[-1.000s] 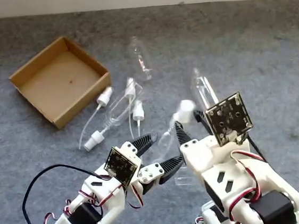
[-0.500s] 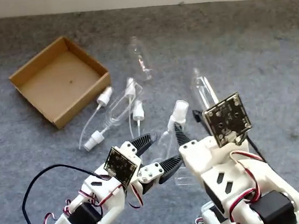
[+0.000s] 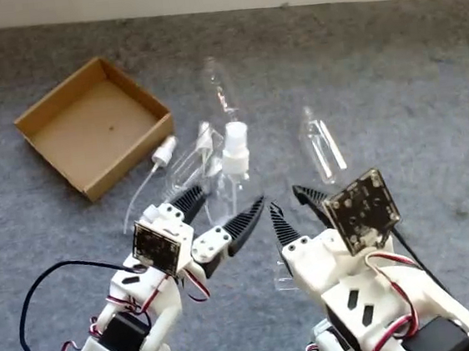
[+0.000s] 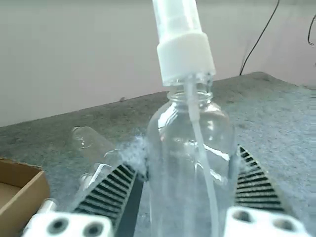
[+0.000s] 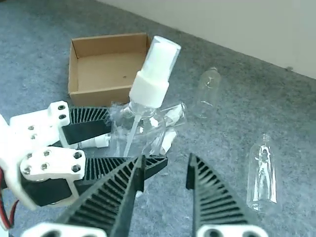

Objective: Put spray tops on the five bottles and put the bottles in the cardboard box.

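The grey counter [image 3: 426, 80] carries everything. The cardboard box [image 3: 95, 127] sits open-side up at its far left as seen from above, well apart from both arms. The left arm is the nearer one to it.

The left tool [image 3: 221, 209] is clamped on a clear bottle [image 5: 136, 131], one finger on each side of the body. The right tool [image 3: 286, 203] stands just beside it, fingers apart and holding nothing.

The held bottle's long axis is close to upright, neck up. From it the box lies up and to the left in the high view, so the carry probably belongs to the left arm. The spray top [image 3: 234, 150] sits on the neck with its tube running down inside. Whether it is screwed fully home cannot be told.

Two bare bottles [image 3: 322, 145] [image 3: 219, 89] lie on their sides farther out.
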